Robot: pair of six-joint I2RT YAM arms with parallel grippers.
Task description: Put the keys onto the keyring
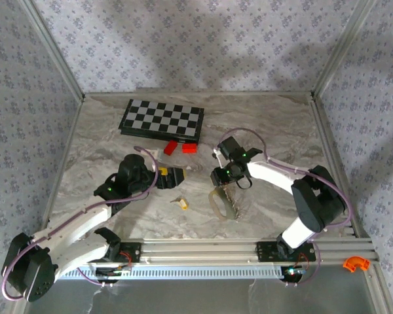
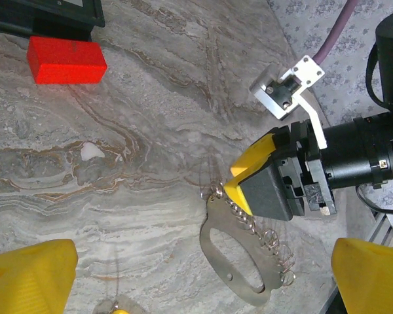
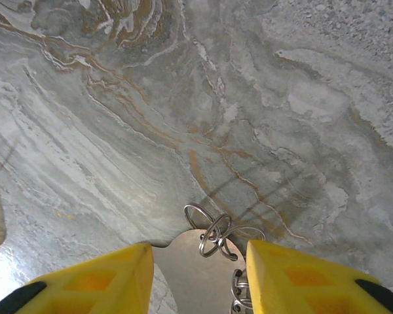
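Your worktop (image 1: 105, 150): grey marbled surface with brown veining, walled on three sides. Items you have lying directly on it:

1. Chessboard (image 1: 161, 122): black-and-white, flat, at the far side, left of centre.
2. Two red blocks (image 1: 171, 148) (image 1: 190, 148): just in front of the chessboard's near right corner, side by side but not touching.
3. Key (image 1: 181, 203): tiny, yellow-orange head, near the middle toward your near edge, apart from everything else.
4. Keyring (image 1: 223, 201): thin pale flat loop, right of the key and clear of it. Your left wrist view shows a string of small wire rings (image 2: 259, 226) along one side of it, resting on the marble.
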